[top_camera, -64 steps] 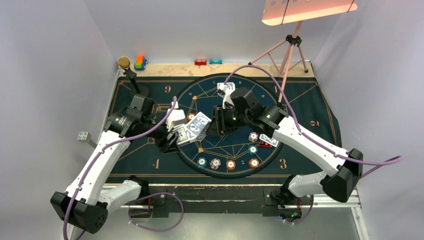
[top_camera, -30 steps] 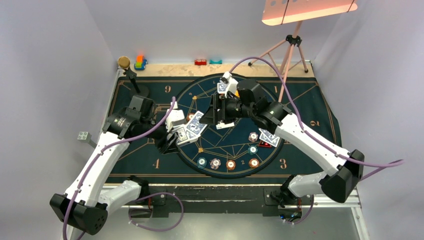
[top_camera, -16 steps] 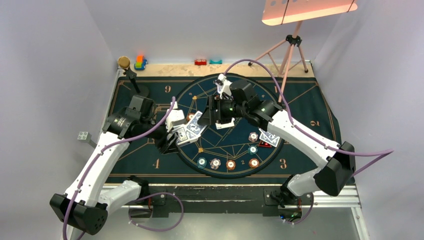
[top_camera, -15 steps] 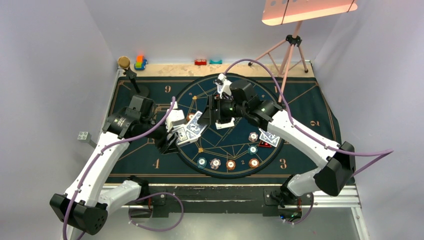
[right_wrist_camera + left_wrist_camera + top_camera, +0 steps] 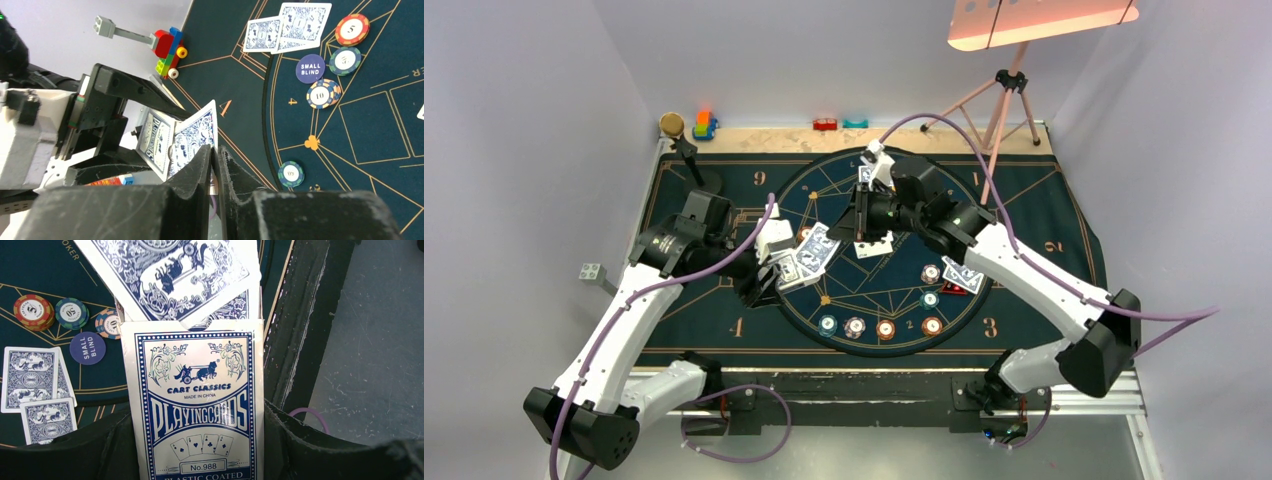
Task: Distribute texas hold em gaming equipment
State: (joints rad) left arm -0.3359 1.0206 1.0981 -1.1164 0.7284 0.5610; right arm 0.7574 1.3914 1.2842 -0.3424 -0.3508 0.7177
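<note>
Top external view, dark green poker mat (image 5: 714,320) covering the table, left gripper (image 5: 776,276) clenched around the card box (image 5: 197,405) above the mat's left-centre, right gripper (image 5: 215,155) pinching a blue-backed card (image 5: 196,132) protruding from that box, row of chips (image 5: 885,328) along the circle's near edge

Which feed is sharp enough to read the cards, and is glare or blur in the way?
Left wrist: the card box is sharp, its print readable, no glare. Right wrist: the right hand is dark and soft, yet lettering on the blue disc reads clearly. Top view: the mat is evenly lit; nothing is blown out.
</note>
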